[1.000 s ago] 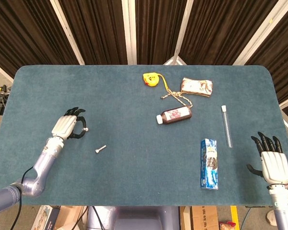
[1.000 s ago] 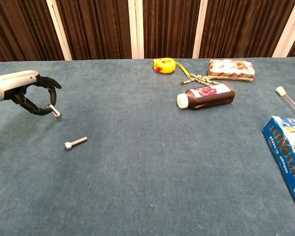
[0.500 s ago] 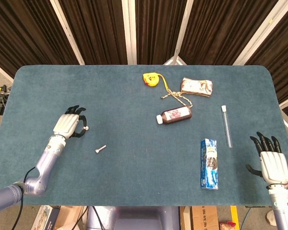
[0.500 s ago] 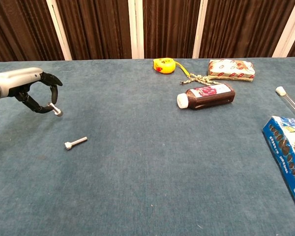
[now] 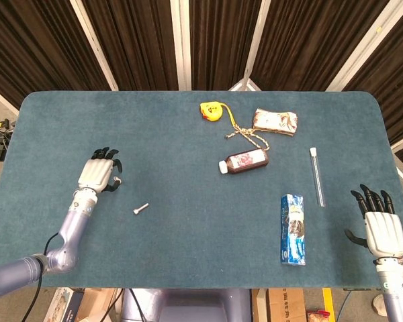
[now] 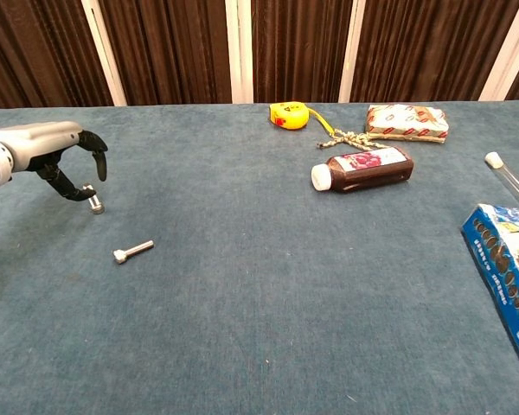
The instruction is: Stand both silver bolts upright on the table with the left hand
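Left hand [image 6: 56, 149] has let go of first bolt [image 6: 94, 202], thumb still beside it, far-left tabletop [image 6: 259, 303]; bolt looks upright, base at or near surface. Second bolt [image 6: 132, 252] lies flat, just nearer and right. Right hand [image 5: 383, 225] idle, fingers spread, holding nothing. Judgement: lift straight up, avoid nudging.
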